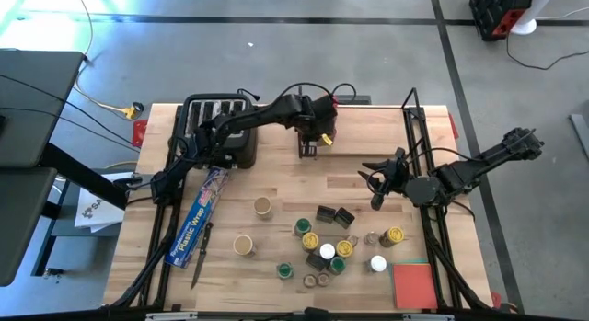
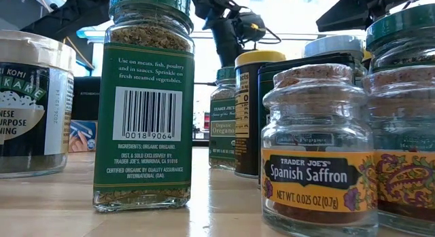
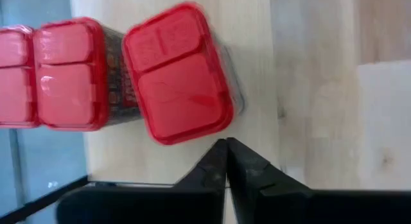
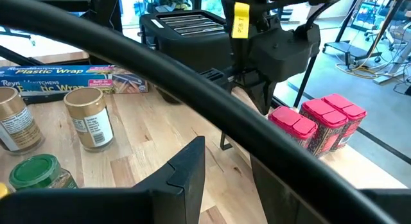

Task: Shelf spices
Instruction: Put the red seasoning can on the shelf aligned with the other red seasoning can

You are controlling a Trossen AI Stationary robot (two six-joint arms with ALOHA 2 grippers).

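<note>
Light-wood board shelf (image 3: 308, 89): three red-lidded rectangular spice tins (image 3: 176, 73) counted in a row; left gripper (image 3: 226, 161) pressed together, empty, beside the nearest; right gripper (image 4: 226, 166) held apart.

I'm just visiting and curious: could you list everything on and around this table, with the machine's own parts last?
Red-lidded rectangular spice tins: three, red, in a row on the shelf at the table's far edge.
Light-wood shelf board with black rod frames: one, across the far side.
Black four-slot toaster: one, far left.
Long blue plastic-wrap box: one, left side.
Round tan-lidded jars: two, left of centre.
Black boxes: three, centre.
Small jars with green, yellow and white lids: about a dozen, clustered near front.
Flat red square pad: one, front right.
Left gripper: shut, empty, beside the tins.
Right gripper: right of centre, above the table.
</note>
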